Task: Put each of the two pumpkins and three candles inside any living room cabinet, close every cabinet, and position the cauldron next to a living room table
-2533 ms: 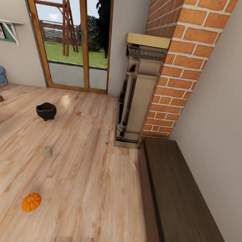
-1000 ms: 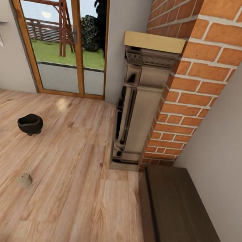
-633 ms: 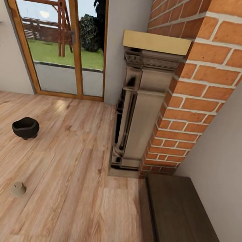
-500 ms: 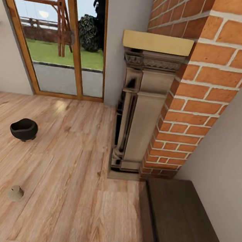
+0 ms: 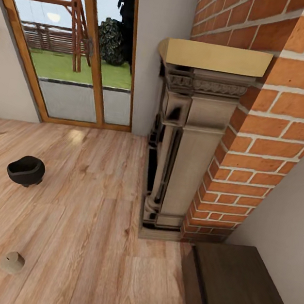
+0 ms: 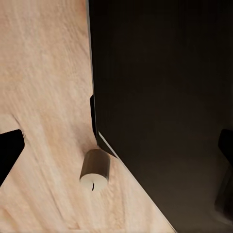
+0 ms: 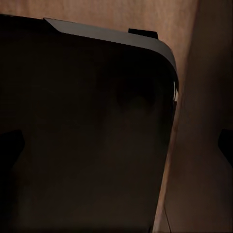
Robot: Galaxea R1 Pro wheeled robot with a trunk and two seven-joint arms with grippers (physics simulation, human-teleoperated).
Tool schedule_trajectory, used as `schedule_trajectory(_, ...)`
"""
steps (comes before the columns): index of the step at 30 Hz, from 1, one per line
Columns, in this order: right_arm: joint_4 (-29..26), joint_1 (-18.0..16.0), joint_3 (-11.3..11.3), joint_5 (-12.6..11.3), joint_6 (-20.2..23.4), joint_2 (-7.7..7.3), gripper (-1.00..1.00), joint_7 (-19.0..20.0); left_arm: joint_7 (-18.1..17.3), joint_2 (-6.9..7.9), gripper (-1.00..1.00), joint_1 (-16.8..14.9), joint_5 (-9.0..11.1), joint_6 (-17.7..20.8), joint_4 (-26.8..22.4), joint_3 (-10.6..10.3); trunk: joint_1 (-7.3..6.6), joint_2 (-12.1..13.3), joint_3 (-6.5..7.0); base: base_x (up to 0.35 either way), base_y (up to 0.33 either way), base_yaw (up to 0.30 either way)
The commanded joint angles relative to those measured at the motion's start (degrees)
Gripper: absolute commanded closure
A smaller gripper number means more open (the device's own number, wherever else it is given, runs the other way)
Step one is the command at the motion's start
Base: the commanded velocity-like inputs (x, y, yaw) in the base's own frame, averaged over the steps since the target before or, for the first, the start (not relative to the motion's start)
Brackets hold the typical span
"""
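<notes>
The black cauldron (image 5: 25, 170) stands on the wooden floor at the left of the head view. A beige candle (image 5: 12, 262) stands upright nearer to me. The dark-brown cabinet (image 5: 241, 299) runs along the right wall, its drawer fronts shut. In the left wrist view my left gripper (image 6: 116, 150) hangs open over the floor, with a candle (image 6: 94, 170) standing beside a large black body (image 6: 160, 97). My right gripper (image 7: 116, 143) is open too, holding nothing, above the same kind of black body (image 7: 82, 131). No pumpkin is in view.
A stone fireplace (image 5: 187, 143) with a pale mantel juts from the brick chimney (image 5: 271, 141), just beyond the cabinet's far end. A wood-framed glass door (image 5: 75, 46) fills the back wall. Open wooden floor (image 5: 87, 220) lies between me and the door.
The whole head view has shifted as the camera moved toward the fireplace. The pumpkin slid out of the picture. Cauldron and candle kept their places on the floor.
</notes>
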Motion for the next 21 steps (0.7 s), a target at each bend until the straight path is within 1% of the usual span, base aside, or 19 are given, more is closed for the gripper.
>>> schedule_trajectory(1,0.0,0.0,0.0,0.0,0.0,0.0,-1.0,0.0,0.0,0.0,-1.0,0.0,0.0,0.0,0.0,0.0,0.0,0.0,0.0,0.309,0.177,0.0)
schedule_trajectory(15,0.0,0.0,0.0,0.1,0.0,0.0,-1.0,0.0,0.0,0.0,-1.0,0.0,0.0,0.0,0.0,0.0,0.0,0.0,0.0,0.307,0.161,-0.003)
schedule_trajectory(17,0.0,0.0,0.0,0.1,0.0,0.0,-1.0,0.0,0.0,0.0,-1.0,0.0,0.0,0.0,0.0,0.0,0.0,0.0,0.0,0.307,0.12,-0.121)
schedule_trajectory(21,0.0,0.0,0.0,0.1,0.0,0.0,-1.0,0.0,0.0,0.0,-1.0,0.0,0.0,0.0,0.0,0.0,0.0,0.0,0.0,0.307,0.119,-0.232)
